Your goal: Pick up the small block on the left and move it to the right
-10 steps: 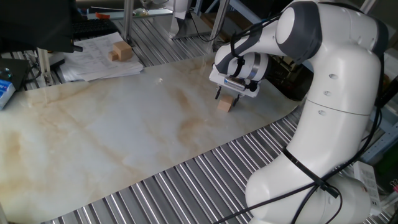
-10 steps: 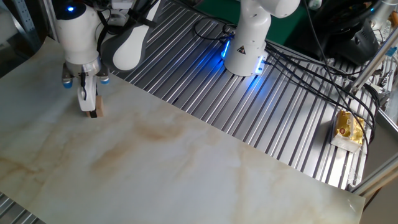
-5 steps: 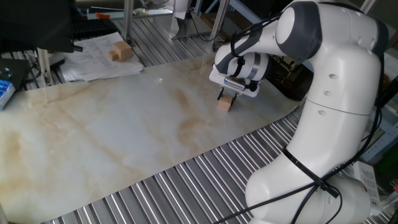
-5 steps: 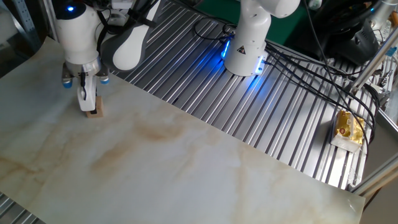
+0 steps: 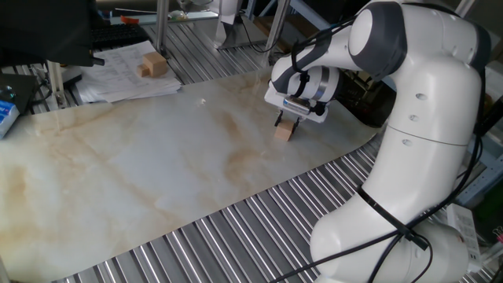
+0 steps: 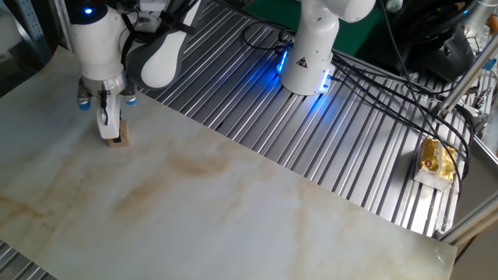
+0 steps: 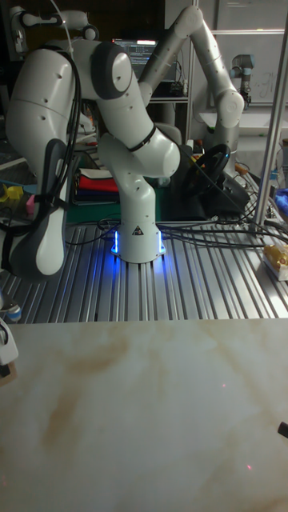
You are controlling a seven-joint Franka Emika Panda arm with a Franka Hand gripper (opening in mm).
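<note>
The claw point(image 6: 111, 134) covers the top of the small block point(image 6: 119, 141), so contact between fingers and block cannot be told. In the tall view, the left edge crops the claw point(image 7: 5, 352) and the block is unseen.

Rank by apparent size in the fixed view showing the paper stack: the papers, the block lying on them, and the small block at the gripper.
1. The papers, clearly largest.
2 and 3. The block on the papers looks slightly bigger than the small block, though the gripper partly covers the latter, so this is unsure.
</note>
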